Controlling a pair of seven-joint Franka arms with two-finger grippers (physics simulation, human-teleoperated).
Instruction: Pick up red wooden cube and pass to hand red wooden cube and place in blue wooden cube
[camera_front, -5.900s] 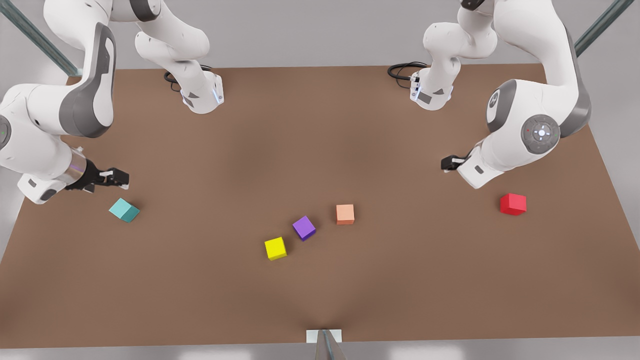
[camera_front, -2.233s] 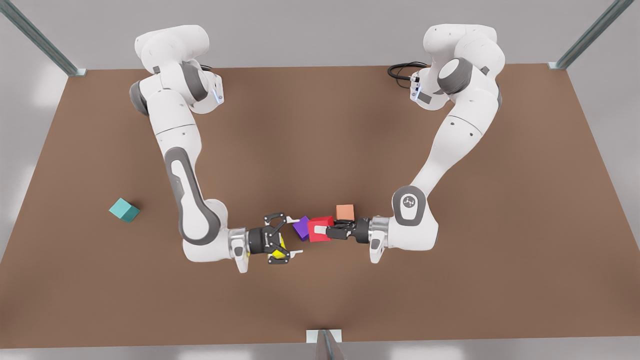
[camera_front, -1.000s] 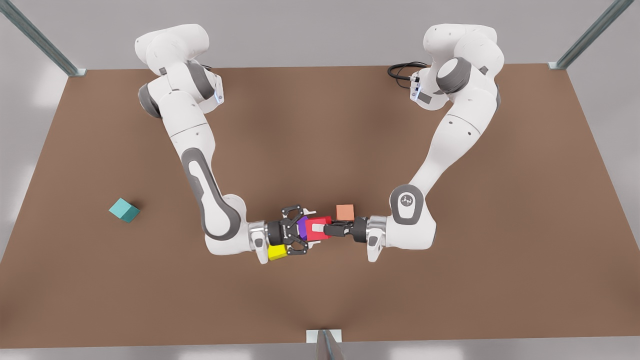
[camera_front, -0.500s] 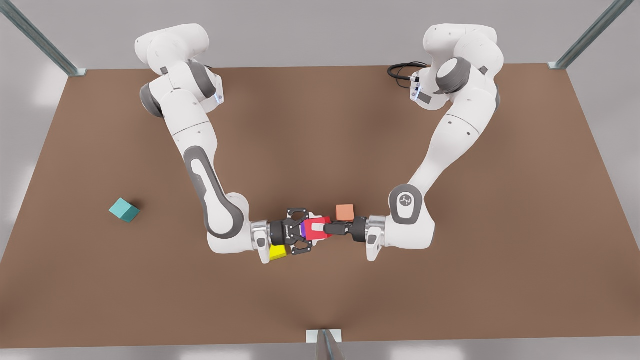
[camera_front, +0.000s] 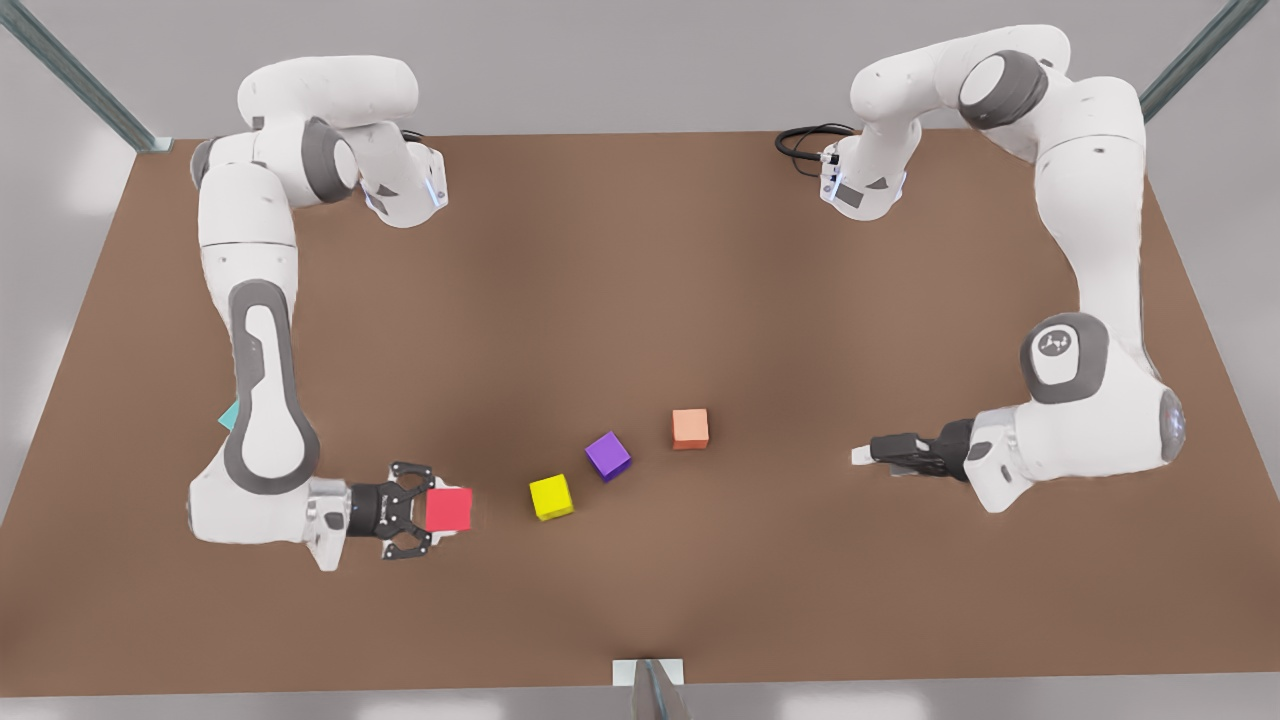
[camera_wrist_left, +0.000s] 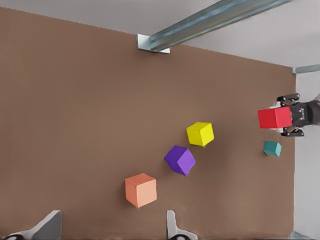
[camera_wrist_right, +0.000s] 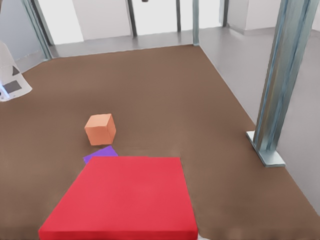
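Since handover done, now grasping red wooden cube (camera_front: 450, 508) in right tool (camera_front: 436, 512), carried off counter (camera_front: 640, 250) centre toward blue wooden cube (camera_wrist_left: 272, 148); left tool (camera_front: 862, 455) released, pulled back, seemingly waiting.

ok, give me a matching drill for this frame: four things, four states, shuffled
1. red cube
2. teal cube
3. yellow cube
4. left gripper

A. open and empty, at the front view's right
B. on the table, beside the purple cube
C. held in the right gripper
D. partly behind the right arm in the front view

Pairs: 1-C, 2-D, 3-B, 4-A
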